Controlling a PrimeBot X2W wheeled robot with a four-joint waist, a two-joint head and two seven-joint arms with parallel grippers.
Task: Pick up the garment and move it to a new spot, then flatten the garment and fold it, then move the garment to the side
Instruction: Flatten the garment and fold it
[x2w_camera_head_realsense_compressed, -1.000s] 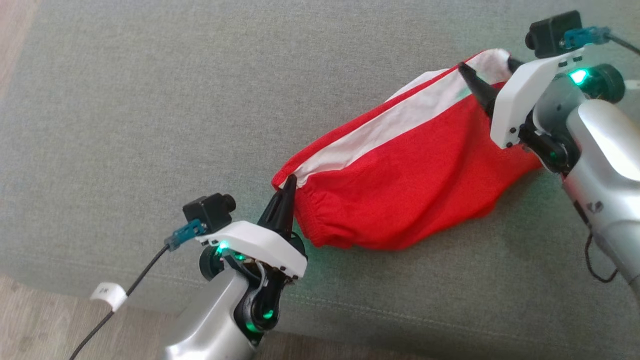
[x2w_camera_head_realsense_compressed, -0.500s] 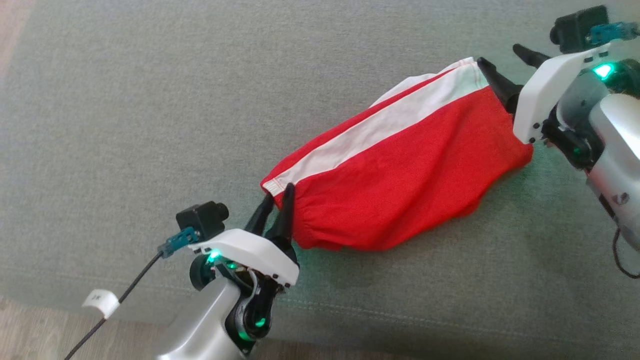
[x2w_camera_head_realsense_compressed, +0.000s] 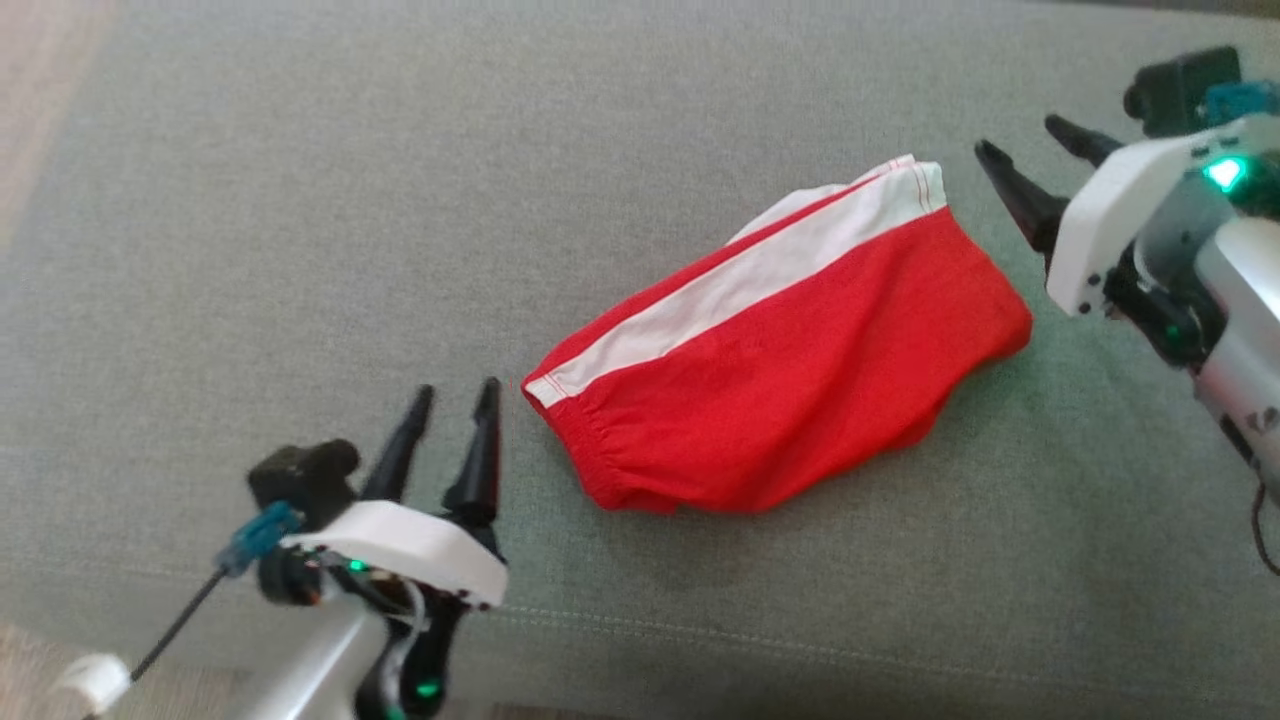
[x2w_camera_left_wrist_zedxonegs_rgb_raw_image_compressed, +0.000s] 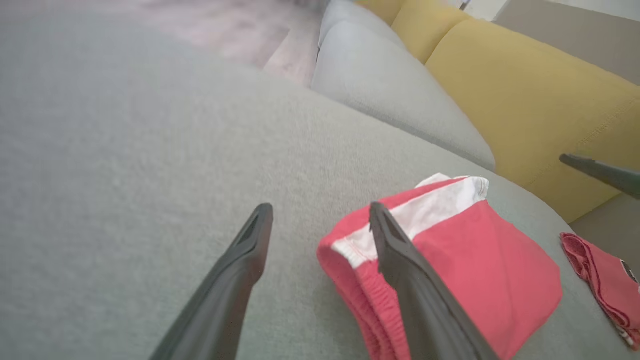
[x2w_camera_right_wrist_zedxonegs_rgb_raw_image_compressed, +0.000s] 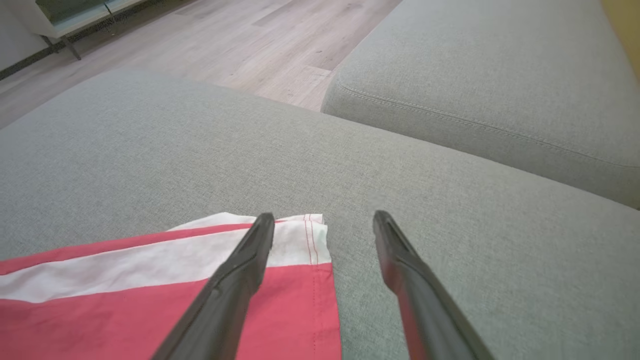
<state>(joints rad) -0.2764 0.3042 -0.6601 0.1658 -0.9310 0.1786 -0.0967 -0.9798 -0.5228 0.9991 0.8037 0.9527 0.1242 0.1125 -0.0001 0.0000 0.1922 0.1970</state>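
The broad grey cushion was soft, so a low approach could, I judged, drive a fingertip into the upholstery instead of under the cloth. About mid-seat on it lay the red garment, folded over on itself and touched by neither arm. Pinching only its top layer would probably let the fold fall open when it was carried aside. Its long axis ran diagonally in the head view, from lower left to upper right. The white stripe ran along its far edge, the gathered waistband pointed toward the left gripper, and the stitched hem pointed toward the right gripper. Both grippers stood just off those ends, jaws spread and holding nothing. A smaller red cloth, lying apart from the garment in the left wrist view, could be caught by mistake.
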